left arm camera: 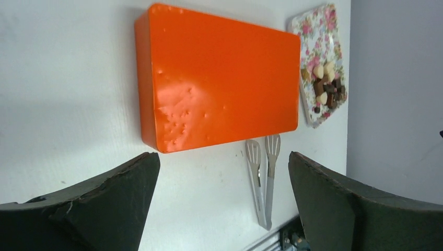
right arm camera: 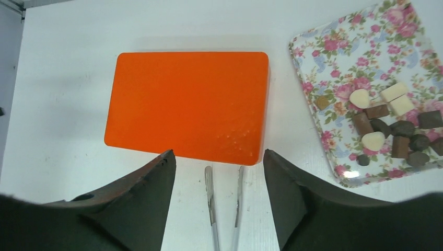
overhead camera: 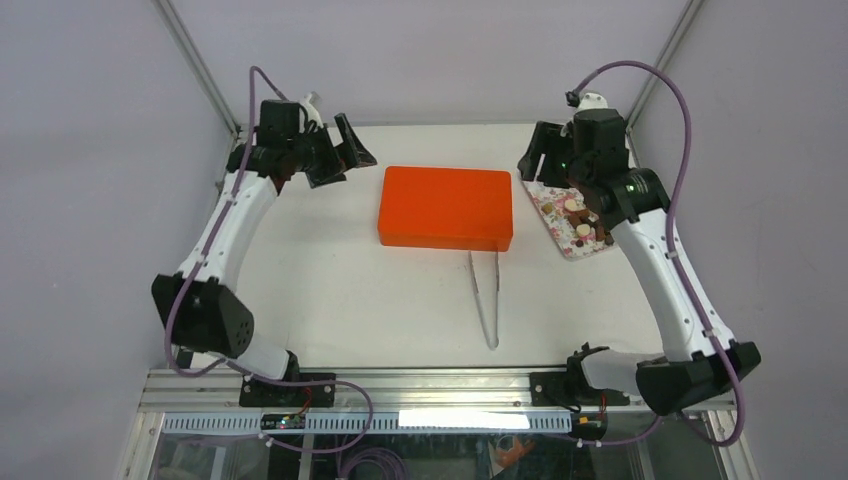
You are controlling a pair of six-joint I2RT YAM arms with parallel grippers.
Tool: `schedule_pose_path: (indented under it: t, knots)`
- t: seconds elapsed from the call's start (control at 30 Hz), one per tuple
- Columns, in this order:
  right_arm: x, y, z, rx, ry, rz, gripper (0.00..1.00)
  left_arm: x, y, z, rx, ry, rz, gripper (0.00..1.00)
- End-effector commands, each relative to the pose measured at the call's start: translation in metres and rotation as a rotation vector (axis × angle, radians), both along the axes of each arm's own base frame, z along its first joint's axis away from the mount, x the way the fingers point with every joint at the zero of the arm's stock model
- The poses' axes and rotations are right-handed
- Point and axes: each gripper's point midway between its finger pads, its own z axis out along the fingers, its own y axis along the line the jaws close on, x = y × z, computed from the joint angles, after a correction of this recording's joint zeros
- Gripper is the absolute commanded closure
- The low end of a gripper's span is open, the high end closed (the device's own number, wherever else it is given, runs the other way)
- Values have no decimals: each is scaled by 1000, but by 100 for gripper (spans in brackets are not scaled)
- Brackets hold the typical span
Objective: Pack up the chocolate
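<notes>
The chocolate point(right arm camera: 392, 125), small dark brown, tan and cream pieces, lies heaped at one end of a floral tray point(right arm camera: 339, 63) on the right of the table. Seen from above, the chocolate point(overhead camera: 580, 225) is half hidden under my right arm. A closed orange box point(overhead camera: 446, 207) lies flat mid-table. My right gripper point(right arm camera: 218, 154) hangs open and holds nothing, high over the table with the box and the tray in its view. My left gripper point(left arm camera: 223, 157) stands wide open at the back left, also holding nothing and well apart from the box point(left arm camera: 219, 78).
Metal tongs point(overhead camera: 487, 300) lie on the white table in front of the box, handle end toward the near edge. The tray point(overhead camera: 560, 215) sits close to the box's right side. Frame posts rise at the back corners.
</notes>
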Motion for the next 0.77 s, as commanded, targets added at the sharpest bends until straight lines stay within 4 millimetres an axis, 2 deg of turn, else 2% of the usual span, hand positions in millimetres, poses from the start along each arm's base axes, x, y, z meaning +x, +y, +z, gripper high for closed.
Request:
schedule_pose_path:
  t: [0.0,0.03,0.13,0.27,0.47,0.73]
  knots:
    - [-11,-22,37,-13,-171,-69,32,-16,32,58,110,-227,120,1]
    - [-14,-27,37,-20,-184,-92,31,-23,41,67,129,-262,161,1]
    - [-23,-44,33,-25,-203,-175,28,-37,67,75,200,-317,269,1]
    - [-35,-59,15,-4,-188,-273,27,-56,95,73,280,-350,370,1]
    - [-46,-73,4,19,-182,-364,26,-78,104,61,288,-350,402,1]
    - [-49,-79,5,21,-197,-403,25,-86,114,62,310,-362,442,1]
